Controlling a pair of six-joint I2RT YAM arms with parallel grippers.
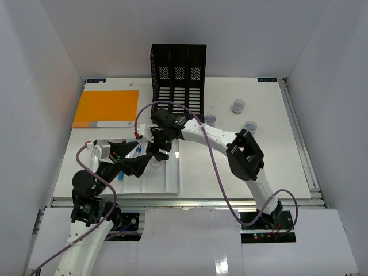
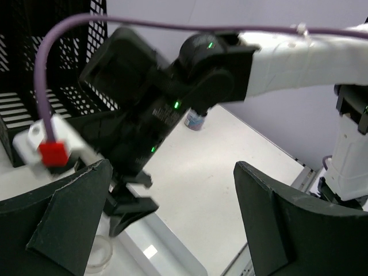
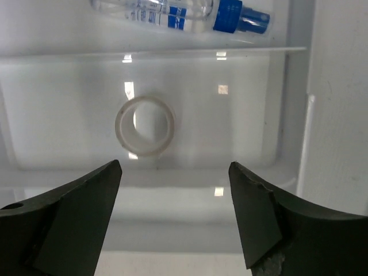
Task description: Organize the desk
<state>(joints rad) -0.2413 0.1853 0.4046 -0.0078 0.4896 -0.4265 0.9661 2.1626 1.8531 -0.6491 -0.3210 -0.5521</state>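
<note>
The desk (image 1: 287, 167) is a large white tabletop. A white compartmented tray (image 1: 172, 184) lies on its near left part. My right gripper (image 1: 158, 154) hangs open over the tray, nothing between its fingers. Straight below my right gripper (image 3: 175, 167), a whitish tape ring (image 3: 145, 125) lies flat and free in one compartment. In the compartment beyond it lies a clear bottle with a blue cap (image 3: 230, 14). My left gripper (image 1: 137, 165) is wide open and empty, just left of the right one. The left wrist view shows the right gripper (image 2: 129, 207) above the tape ring (image 2: 98, 253).
An orange notebook (image 1: 106, 107) lies at the back left. A black mesh file rack (image 1: 178, 72) stands at the back centre. Three small lidded jars (image 1: 238, 106) (image 1: 249, 126) (image 1: 210, 119) stand to the right of it. White walls enclose the desk on three sides.
</note>
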